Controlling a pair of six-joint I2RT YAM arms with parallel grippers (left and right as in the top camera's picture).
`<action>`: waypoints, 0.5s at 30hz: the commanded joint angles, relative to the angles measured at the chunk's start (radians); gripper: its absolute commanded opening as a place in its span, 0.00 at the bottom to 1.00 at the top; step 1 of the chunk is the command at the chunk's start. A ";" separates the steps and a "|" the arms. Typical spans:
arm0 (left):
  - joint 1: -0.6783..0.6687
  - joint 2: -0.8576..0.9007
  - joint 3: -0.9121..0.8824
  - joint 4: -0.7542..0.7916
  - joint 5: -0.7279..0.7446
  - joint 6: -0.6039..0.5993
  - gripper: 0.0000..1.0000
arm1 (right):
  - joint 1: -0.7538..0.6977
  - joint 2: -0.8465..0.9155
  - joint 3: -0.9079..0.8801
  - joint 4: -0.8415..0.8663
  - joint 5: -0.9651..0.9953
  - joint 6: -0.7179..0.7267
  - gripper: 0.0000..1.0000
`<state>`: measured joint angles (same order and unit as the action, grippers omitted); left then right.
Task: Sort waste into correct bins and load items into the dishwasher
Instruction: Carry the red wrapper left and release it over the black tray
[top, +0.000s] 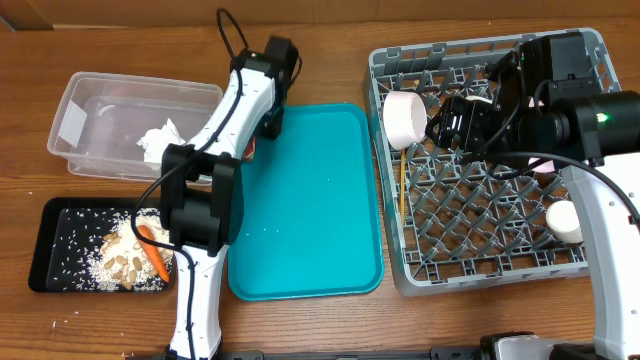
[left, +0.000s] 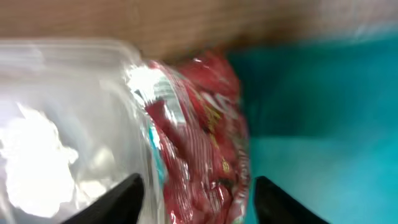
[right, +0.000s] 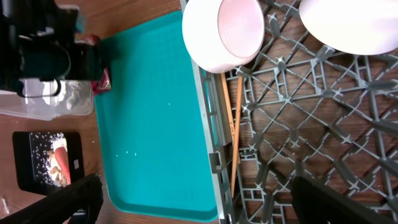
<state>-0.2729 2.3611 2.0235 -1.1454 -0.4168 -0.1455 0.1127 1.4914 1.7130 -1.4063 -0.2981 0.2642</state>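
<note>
tub (top: 100, 85) holds paper (top: 160, 138); black tray (top: 50, 250), scraps (top: 115, 262) and carrot (top: 153, 252); rack (top: 480, 230), bowls (top: 405, 120). left gripper (left: 196, 193) straddles wrapper (left: 199, 137), grip unclear; right gripper (right: 199, 199) gapes empty.

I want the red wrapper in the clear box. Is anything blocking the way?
Only the clear tub's own near wall: the red wrapper sits just outside it, between the left fingers. The tub is open on top, with crumpled paper inside.

cup (right: 231, 31) tipped at rack (right: 211, 124) edge | chopsticks (right: 236, 134) inside | fingers (right: 68, 199) spread wide
</note>
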 joint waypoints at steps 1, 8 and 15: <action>0.007 0.007 0.009 0.027 0.000 0.021 0.63 | 0.004 -0.008 0.008 0.006 0.009 -0.006 1.00; 0.008 0.053 0.000 0.040 0.053 0.034 0.63 | 0.004 -0.008 0.008 0.006 0.009 -0.006 1.00; 0.005 0.102 0.000 -0.020 0.059 0.035 0.26 | 0.004 -0.008 0.008 0.003 0.009 -0.006 1.00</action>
<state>-0.2722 2.4245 2.0243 -1.1473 -0.3779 -0.1181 0.1127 1.4914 1.7130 -1.4059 -0.2981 0.2642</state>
